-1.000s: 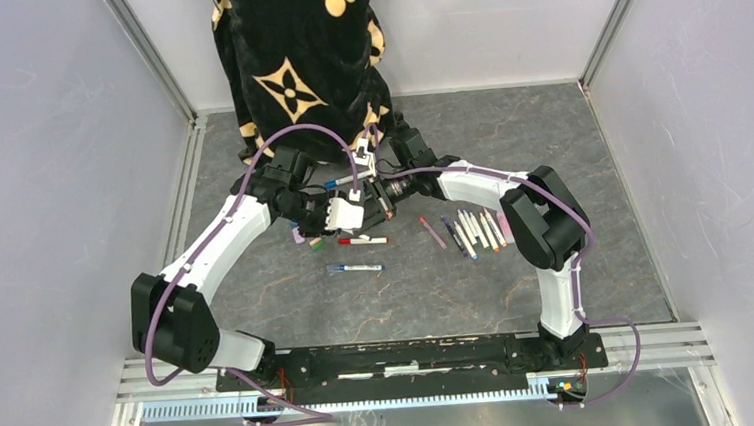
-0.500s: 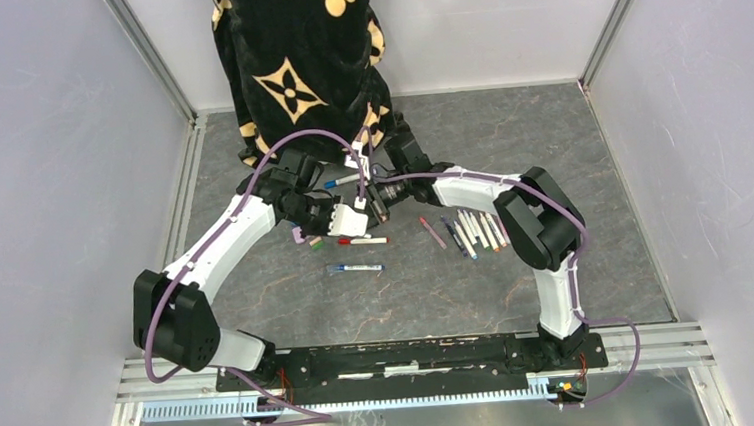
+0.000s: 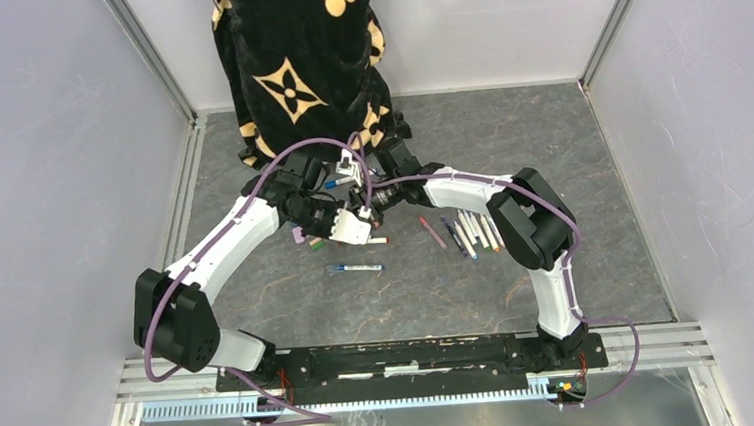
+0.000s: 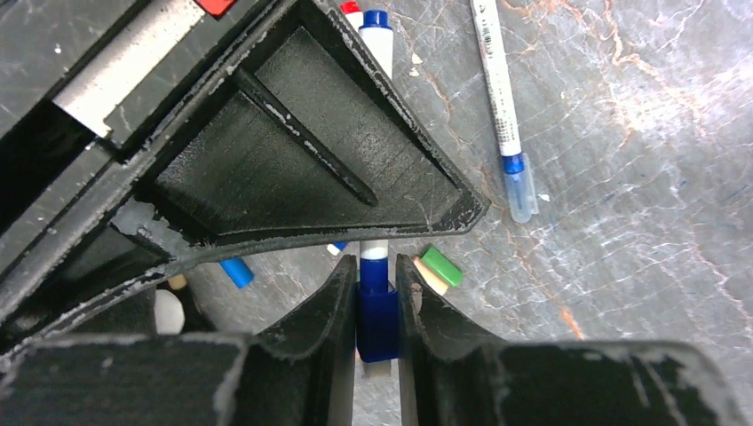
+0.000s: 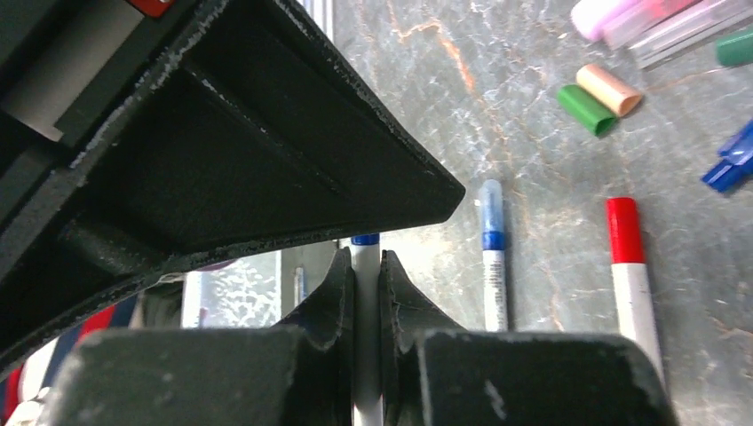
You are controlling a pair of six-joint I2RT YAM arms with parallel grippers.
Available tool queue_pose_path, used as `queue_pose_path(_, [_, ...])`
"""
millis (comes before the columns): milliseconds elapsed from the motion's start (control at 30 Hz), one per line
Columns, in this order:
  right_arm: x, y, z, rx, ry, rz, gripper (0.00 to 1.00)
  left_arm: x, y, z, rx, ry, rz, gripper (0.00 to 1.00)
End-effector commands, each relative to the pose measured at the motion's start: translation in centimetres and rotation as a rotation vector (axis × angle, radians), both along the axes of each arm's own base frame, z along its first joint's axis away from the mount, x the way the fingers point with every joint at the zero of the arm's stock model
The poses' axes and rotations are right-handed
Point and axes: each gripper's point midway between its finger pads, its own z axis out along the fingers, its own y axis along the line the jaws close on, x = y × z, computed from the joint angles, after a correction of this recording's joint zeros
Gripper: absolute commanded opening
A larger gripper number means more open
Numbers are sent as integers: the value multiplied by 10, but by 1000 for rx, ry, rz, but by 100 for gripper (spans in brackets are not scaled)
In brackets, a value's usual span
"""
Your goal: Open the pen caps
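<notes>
Over at the far middle of the desk [image 3: 548,141], the two arms are meeting nose to nose above the loose pens, and they are sharing one pen [image 4: 374,253] between them in the air. The left tool [image 4: 376,297] is squeezing tight on that pen's dark blue cap [image 4: 377,319], its fingers nearly together with only the cap in the gap. The right tool [image 5: 365,271] is pinching the white barrel just as closely. To my eye the cap is sitting on the barrel, not yet off, so the pull is what is waiting to be done. Doing it well is going to mean drawing the two tools apart straight along the pen's length, both grips firm, with no bending or twisting sideways, since a thin barrel like that is likely to slip or flex. Underneath, a green cap [image 4: 441,264] and a peach cap [image 4: 430,277] are lying side by side on the desk, seemingly touching. A blue pen with a clear cap [image 4: 506,115] and a red pen [image 5: 632,266] are lying near them, and a row of pens [image 3: 475,231] is sitting off to the right. From above, the join between cap and barrel is getting lost behind arms and cables. Up close, a big black wedge, probably the other tool, is covering the middle of the barrel in each wrist view, so I am not managing to tell how deep the cap is seated.
</notes>
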Motion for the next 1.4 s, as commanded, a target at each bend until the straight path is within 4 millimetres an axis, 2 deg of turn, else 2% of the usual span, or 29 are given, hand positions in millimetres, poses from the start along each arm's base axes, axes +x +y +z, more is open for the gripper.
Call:
queue_pose_path(0, [-2, -35, -22, -146, -49, -36, 0, 36, 47, 10, 180, -161, 9, 2])
queue_pose_path(133, [-9, -63, -37, -188, -37, -70, 0, 65, 78, 25, 223, -225, 32, 2])
queue_pose_path(233, [-9, -74, -37, -182, -38, -101, 0, 73, 87, 26, 239, -260, 33, 2])
queue_pose_path(367, [-4, -82, -30, -180, -53, -118, 0, 70, 79, 16, 197, -298, 14, 2])
queue_pose_path(467, [13, -95, -22, -202, -105, -193, 0, 65, 62, 12, 91, -229, 71, 2])
queue_pose_path(600, [62, -145, -23, -328, -216, -470, 3, 61, 41, -6, -17, -45, 204, 2])
queue_pose_path(700, [84, -186, -30, -434, -287, -671, 4, 71, 39, -28, -13, 35, 313, 4])
queue_pose_path(833, [92, -227, -41, -588, -390, -810, 4, 89, 44, -51, 11, 49, 425, 11])
queue_pose_path(933, [92, -247, -47, -656, -434, -880, 4, 91, 45, -66, 32, 85, 465, 20])
queue_pose_path(1133, [89, -266, -55, -711, -473, -941, 5, 90, 41, -79, 27, 138, 494, 33])
queue_pose_path(1367, [85, -274, -66, -749, -483, -939, 19, 86, 40, -78, 32, 172, 502, 42])
